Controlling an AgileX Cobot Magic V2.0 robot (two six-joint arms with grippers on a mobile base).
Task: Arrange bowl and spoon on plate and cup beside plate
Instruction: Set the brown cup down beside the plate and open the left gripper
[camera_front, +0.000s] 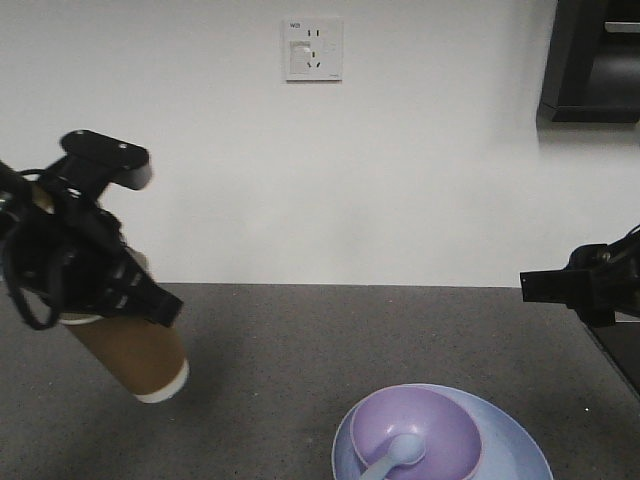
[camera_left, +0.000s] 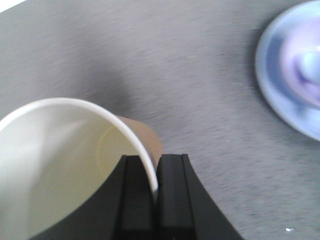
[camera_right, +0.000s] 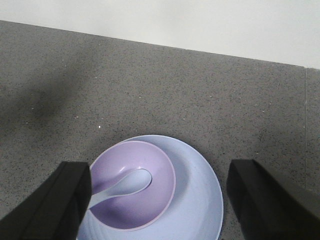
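Note:
The brown paper cup (camera_front: 135, 360) hangs tilted above the left of the counter, its white rim pinched by my shut left gripper (camera_left: 155, 182). One finger is inside the cream interior (camera_left: 60, 165) and the other is outside. The lilac bowl (camera_right: 150, 165) sits on the pale blue plate (camera_right: 200, 190) at the near right, and the pale spoon (camera_right: 127, 182) lies in the bowl, scoop pointing right. My right gripper (camera_right: 160, 172) hovers open above bowl and plate, holding nothing. In the front view, bowl (camera_front: 430, 420), spoon (camera_front: 402, 450) and plate (camera_front: 515, 445) sit at the bottom edge.
The dark speckled counter (camera_front: 330, 340) runs back to a white wall with a socket (camera_front: 313, 49). A dark cabinet (camera_front: 590, 60) hangs at the upper right. The right arm (camera_front: 590, 280) reaches in from the right edge. The counter's right edge shows as a seam (camera_right: 306, 125).

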